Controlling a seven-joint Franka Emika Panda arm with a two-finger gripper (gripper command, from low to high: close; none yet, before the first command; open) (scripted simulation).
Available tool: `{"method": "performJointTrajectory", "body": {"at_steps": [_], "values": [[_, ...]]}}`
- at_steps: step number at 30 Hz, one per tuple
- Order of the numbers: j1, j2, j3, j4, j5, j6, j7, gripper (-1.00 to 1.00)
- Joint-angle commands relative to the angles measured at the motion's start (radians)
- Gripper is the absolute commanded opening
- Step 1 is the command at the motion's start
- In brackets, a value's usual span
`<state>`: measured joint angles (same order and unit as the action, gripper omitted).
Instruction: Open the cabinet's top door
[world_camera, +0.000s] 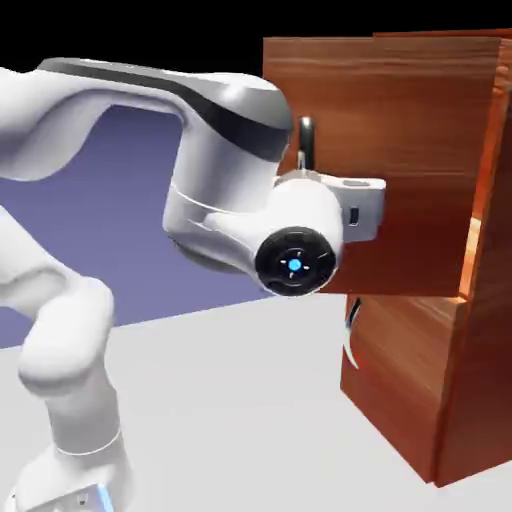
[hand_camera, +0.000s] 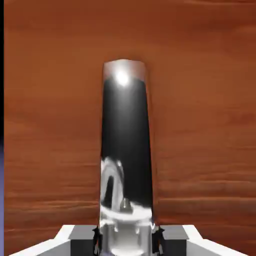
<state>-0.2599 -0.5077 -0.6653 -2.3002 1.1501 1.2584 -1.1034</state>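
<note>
Door (world_camera: 400, 160) on top of the cabinet (world_camera: 470, 330) is already swung partway out, its front face turned toward the exterior view's left, while the shorter lower panel (world_camera: 400, 380) looks shut. At the door's edge, the curved handle (hand_camera: 126, 145) fills the middle of the hand view, running dark and shiny straight up from the claw (hand_camera: 126, 235). The claw's fingers sit tight against either side of the handle's base, so it looks clamped on the handle, with only a narrow opening. In the exterior view the hand (world_camera: 345, 205) presses close to the door.

Likely trouble: the handle is smooth and rounded, so a pull off the door's arc could slide it out of the fingers. The bulky wrist could also bump the wood.
</note>
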Motion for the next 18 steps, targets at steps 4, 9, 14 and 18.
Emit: {"method": "performJointTrajectory", "body": {"at_steps": [4,9,14,18], "values": [[0.057,0.133,-0.105,0.126,-0.025,-0.173,-0.042,-1.0],[0.102,0.312,-0.215,0.28,-0.02,-0.388,-0.105,-1.0],[0.088,0.493,-0.274,0.422,0.01,-0.588,-0.176,-1.0],[0.033,0.639,-0.28,0.543,0.04,-0.741,-0.233,-1.0]]}}
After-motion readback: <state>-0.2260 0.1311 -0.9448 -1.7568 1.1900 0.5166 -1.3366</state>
